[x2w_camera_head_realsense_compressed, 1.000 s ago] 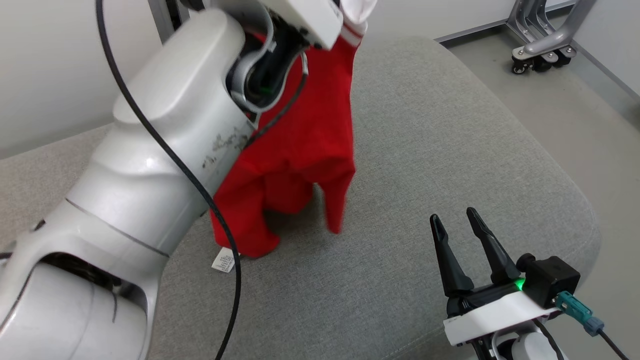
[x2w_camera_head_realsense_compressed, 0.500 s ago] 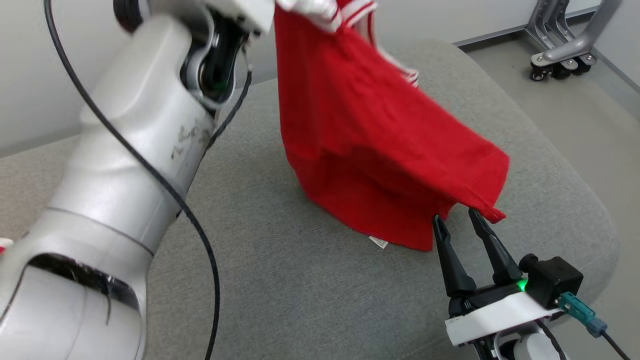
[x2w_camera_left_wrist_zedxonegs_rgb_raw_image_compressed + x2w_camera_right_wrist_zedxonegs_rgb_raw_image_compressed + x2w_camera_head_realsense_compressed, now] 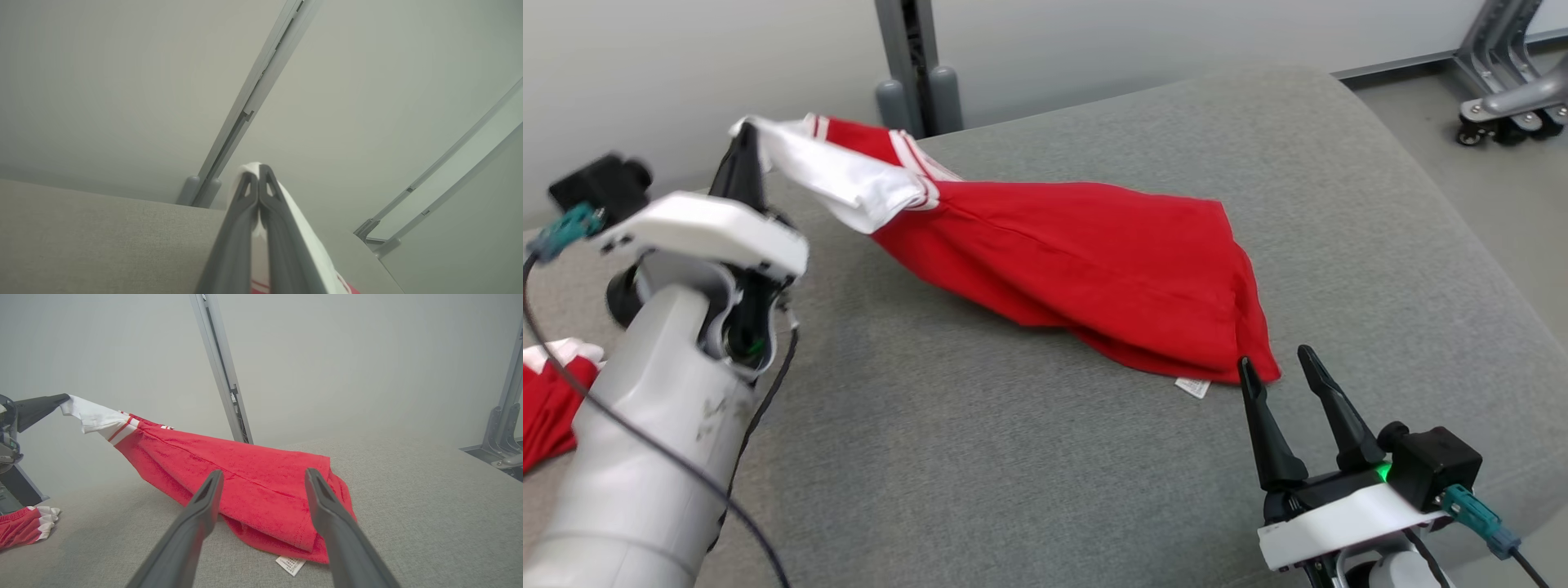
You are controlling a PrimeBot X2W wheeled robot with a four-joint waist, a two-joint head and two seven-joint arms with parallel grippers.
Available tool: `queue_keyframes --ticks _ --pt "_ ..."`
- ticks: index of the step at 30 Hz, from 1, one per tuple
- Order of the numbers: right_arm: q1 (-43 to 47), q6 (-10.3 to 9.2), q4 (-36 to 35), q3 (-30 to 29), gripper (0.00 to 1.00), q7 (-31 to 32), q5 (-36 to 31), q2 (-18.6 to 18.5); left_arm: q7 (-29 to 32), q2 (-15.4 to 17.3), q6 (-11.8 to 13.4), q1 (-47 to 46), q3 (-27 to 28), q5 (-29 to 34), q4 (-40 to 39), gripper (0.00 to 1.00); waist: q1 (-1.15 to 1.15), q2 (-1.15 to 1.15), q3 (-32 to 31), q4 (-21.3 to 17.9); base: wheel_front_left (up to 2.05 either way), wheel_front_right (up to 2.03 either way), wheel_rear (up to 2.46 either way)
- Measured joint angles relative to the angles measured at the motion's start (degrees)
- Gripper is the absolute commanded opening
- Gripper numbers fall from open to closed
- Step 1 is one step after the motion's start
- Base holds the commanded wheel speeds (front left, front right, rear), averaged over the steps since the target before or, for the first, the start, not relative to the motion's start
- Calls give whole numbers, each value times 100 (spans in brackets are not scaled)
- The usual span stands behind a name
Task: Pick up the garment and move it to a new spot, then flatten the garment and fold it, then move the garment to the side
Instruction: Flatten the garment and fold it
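Two grippers, one garment, three views.

**Head view.**
- Left gripper (image 3: 743, 143): fingers clamped on the white striped cuff of the red knitted garment (image 3: 1094, 253), holding that end raised above the grey fabric cushion (image 3: 1013, 474).
- Garment: the cloth slopes from the clamped cuff toward the right gripper (image 3: 1275, 361) and lies loosely folded on the cushion. Its hem corner reaches that gripper's fingertips. Whether it touches them cannot be told.
- Right gripper: fingers spread, nothing between them.
- Small white care label (image 3: 1194, 387): just beside the right gripper's tips.
- Second red-and-white cloth (image 3: 551, 400): on the outer side of the left forearm.

**Left wrist view.**
- Left gripper (image 3: 257, 174): both fingers pressed together with white fabric pinched at the tips and trailing down one side.
- Grey metal post (image 3: 245, 110): stands beyond the fingertips.

**Right wrist view.**
- Right gripper (image 3: 264, 475): fingers wide apart over the garment's near end, gripping nothing.
- Care label (image 3: 291, 565): lies between the fingers, under the hem.
- Left gripper: well beyond, holding the cuff aloft.
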Motion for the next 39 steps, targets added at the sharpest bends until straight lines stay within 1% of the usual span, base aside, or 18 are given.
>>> queue_keyframes --ticks 3,8,9,12,17,23,25,26,28,34,39 --pt "16 0 8 -16 100 0 -2 -2 0 127 80 508 422 203 -301 0 0 0 12 123 0 0 0" --pt "32 0 9 -10 100 0 -3 -1 0 133 276 1372 1088 470 -877 0 0 0 30 316 0 0 0" --pt "32 0 9 -10 100 0 -3 -1 0 133 276 1372 1088 470 -877 0 0 0 30 316 0 0 0" --pt "35 0 5 -13 100 0 -11 -3 -1 76 355 1883 1343 645 -1195 0 0 0 35 431 0 0 0" --pt "46 0 19 -8 100 1 -64 -2 0 -71 554 2534 1559 865 -1499 0 0 0 26 603 0 0 0" --pt "67 0 52 -4 100 1 -119 0 0 12 812 2995 1612 1510 -1680 0 0 0 -3 737 0 0 0" --pt "71 0 60 -9 100 0 -125 -1 0 3 833 3133 1593 1623 -1692 0 0 0 -23 762 0 0 0" --pt "76 0 64 -14 100 0 -133 -2 0 -11 832 3192 1575 1667 -1685 16 0 0 -32 777 0 0 0" --pt "97 0 75 -24 100 0 -144 -1 0 -48 805 3288 1560 1694 -1650 100 0 0 -51 809 0 0 0" --pt "126 0 100 -35 100 0 -179 -2 0 -114 860 3482 1589 2029 -1739 100 0 0 -140 917 0 0 0" --pt "168 0 101 -45 100 1 -204 -1 0 -227 1034 3766 1734 2672 -2279 100 0 0 -225 1010 0 0 0"
